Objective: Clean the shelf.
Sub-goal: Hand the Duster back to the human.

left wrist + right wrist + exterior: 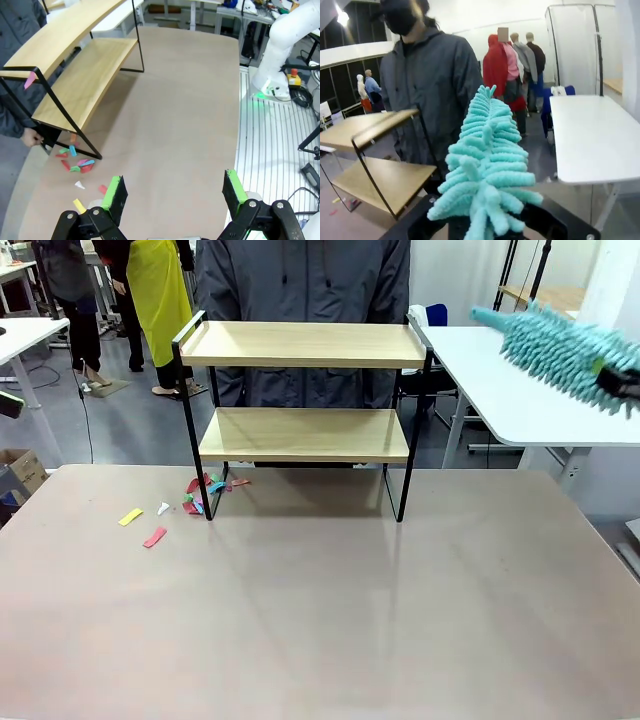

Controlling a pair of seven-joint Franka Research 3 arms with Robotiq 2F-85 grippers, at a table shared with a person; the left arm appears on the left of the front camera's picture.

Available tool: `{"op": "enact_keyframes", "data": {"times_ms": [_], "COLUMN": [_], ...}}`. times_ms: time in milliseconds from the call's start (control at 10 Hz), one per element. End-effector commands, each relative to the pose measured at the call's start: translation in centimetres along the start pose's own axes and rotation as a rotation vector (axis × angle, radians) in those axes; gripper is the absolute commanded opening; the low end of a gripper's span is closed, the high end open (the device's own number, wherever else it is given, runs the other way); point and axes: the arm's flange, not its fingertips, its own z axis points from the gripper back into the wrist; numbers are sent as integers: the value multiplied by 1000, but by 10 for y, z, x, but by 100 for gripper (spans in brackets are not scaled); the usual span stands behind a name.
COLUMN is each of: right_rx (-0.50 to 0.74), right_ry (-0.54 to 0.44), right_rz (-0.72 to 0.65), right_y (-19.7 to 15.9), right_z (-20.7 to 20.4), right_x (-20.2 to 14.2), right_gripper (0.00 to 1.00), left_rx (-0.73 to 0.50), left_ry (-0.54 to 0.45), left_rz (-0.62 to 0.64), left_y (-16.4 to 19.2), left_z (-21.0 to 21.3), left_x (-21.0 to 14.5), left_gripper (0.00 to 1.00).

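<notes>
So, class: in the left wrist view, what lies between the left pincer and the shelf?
Coloured paper scraps lie on the tabletop between the open left pincer and the shelf.

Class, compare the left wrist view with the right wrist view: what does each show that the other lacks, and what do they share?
Left wrist view alone: the left claw, open over the brown table, and coloured paper scraps by the shelf's leg. Right wrist view alone: the teal fluffy duster held in the right claw, and a white side table. Both share the shelf and the person's grey jacket.
</notes>
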Motion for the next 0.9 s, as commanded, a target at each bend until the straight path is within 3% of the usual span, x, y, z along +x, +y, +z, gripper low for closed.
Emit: {"op": "enact_keyframes", "data": {"times_ms": [0,300,400,800], "right_rx": [-14,37,7,7], "right_ry": [-24,-49,33,33], "right_rz": [-6,-68,-49,-49], "right_y": [13,14,-9,-9], "right_z": [23,17,-18,-18], "right_x": [-59,-83,-50,-50], "right_gripper": [16,16,16,16], "left_rx": [-9,-9,-9,-9], "left_ry": [-25,-25,-25,-25], "left_rz": [-19,-19,-19,-19], "left_y": [1,1,1,1], "left_z": [0,0,0,0], "left_x": [2,2,2,2], "left_gripper": [100,100,100,100]}}
